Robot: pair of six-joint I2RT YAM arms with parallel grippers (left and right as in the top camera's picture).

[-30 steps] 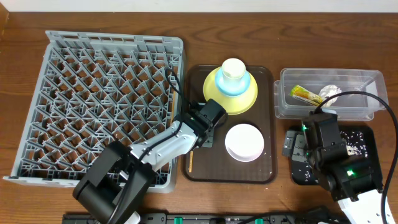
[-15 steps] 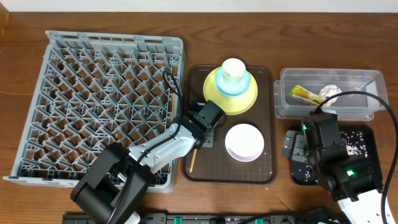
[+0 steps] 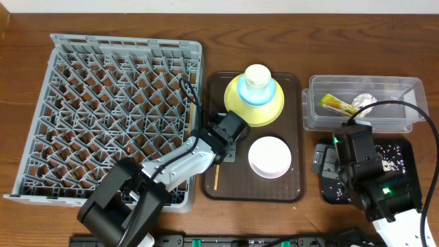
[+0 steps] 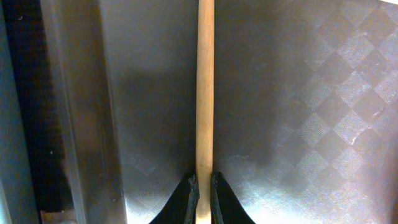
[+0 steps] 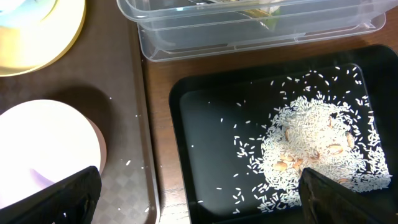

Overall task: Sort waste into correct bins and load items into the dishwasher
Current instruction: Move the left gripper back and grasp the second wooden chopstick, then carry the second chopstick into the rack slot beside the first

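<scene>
My left gripper [image 3: 221, 155] is low over the left side of the brown tray [image 3: 296, 130], shut on a wooden chopstick [image 4: 204, 93] whose end shows in the overhead view [image 3: 215, 177]. The yellow plate [image 3: 273, 110] carries the light blue bowl [image 3: 258, 95] with the small white cup [image 3: 257, 75] in it. The white bowl [image 3: 269, 156] sits on the tray's right half. My right gripper [image 5: 196, 193] is open over the black tray [image 5: 211, 143], which holds rice scraps [image 5: 311, 143]. The clear tub [image 3: 312, 113] holds the wrapper [image 3: 337, 104] and tissue [image 3: 364, 103]. The grey dish rack [image 3: 110, 110] is on the left.
The rack's right wall [image 3: 194, 123] runs close beside the brown tray's left rim [image 4: 81, 112]. A few rice grains lie on the brown tray [image 5: 124, 163] near the white bowl [image 5: 50, 149].
The chopstick's free end has swung slightly rightward and lower on the tray while held by my left gripper. The right arm has not moved.
</scene>
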